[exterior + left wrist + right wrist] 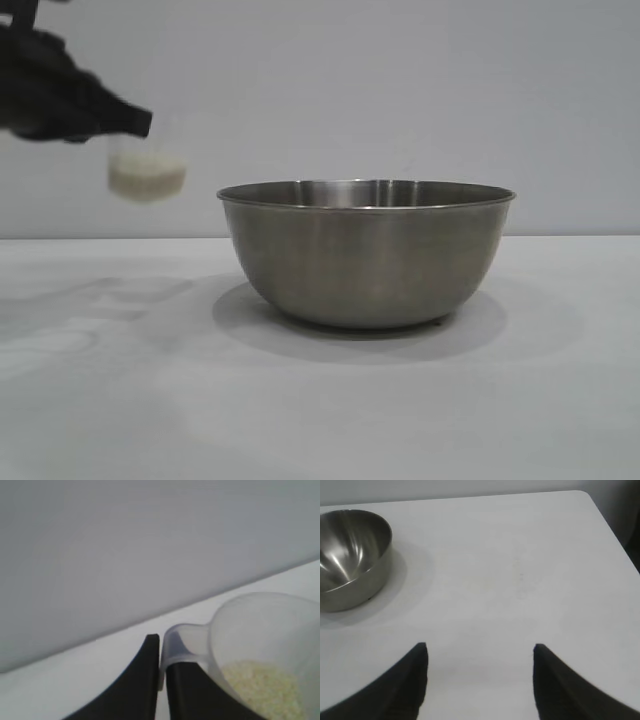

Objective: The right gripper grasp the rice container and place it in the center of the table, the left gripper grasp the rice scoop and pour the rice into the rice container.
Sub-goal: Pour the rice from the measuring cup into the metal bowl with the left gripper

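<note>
Rice container sits mid-bench, empty, ready for the pour. My left hand is clenched on the rice scoop handle, upright beside and above its rim so rice stays in. Right hand released, clear of it.

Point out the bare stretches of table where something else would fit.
The table is bare from the rice container across to its far edge, in front of the open right claw. The front strip below the bowl is free too. The only busy spot is left of the bowl, where the left claw holds the rice scoop aloft.
</note>
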Robot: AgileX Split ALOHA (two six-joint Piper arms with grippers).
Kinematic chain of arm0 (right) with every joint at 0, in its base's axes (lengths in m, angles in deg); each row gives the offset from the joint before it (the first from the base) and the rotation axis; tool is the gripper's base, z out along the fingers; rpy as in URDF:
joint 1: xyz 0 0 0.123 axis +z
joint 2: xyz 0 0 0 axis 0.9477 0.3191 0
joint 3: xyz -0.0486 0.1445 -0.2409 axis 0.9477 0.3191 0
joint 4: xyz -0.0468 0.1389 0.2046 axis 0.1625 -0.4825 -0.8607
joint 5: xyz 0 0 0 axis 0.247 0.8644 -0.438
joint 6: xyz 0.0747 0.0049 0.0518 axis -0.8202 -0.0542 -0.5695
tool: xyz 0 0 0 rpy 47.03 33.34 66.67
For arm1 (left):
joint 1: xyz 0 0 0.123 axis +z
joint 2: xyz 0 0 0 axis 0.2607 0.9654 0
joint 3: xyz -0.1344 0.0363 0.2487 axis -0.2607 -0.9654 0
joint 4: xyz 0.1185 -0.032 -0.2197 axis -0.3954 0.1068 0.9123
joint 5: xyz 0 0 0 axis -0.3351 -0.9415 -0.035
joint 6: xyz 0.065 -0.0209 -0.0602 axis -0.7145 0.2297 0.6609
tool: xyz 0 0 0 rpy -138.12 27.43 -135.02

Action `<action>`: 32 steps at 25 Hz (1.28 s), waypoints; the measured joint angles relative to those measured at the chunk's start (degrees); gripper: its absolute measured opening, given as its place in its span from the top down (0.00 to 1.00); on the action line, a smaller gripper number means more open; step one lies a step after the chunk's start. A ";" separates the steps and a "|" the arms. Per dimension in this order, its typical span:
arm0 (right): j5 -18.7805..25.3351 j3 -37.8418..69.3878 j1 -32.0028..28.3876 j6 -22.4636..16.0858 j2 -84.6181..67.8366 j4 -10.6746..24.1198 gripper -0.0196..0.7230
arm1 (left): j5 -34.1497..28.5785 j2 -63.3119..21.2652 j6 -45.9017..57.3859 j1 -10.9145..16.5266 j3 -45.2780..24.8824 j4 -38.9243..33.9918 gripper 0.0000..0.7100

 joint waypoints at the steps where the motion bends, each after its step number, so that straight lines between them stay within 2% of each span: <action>1: 0.00 0.00 0.00 0.00 0.00 0.00 0.45 | 0.00 0.00 -0.09 0.00 1.22 -1.34 1.00; 10: 0.00 0.00 0.00 0.00 0.00 0.00 0.45 | 0.00 0.00 -1.99 0.00 10.15 -16.20 1.00; 14: 0.00 0.00 0.00 0.00 0.00 0.00 0.45 | 0.12 0.00 -2.85 0.00 11.72 -25.45 1.00; 19: 0.00 0.00 0.00 0.00 0.00 0.00 0.45 | -0.58 0.00 -8.75 0.00 11.84 -36.32 1.00; 24: 0.00 0.00 0.00 0.00 0.00 0.00 0.45 | -1.85 0.00 -17.08 -0.23 11.84 -38.74 1.00; 32: 0.00 0.00 0.00 0.00 0.00 0.00 0.45 | -5.77 0.00 -33.01 -4.94 11.84 -40.28 1.00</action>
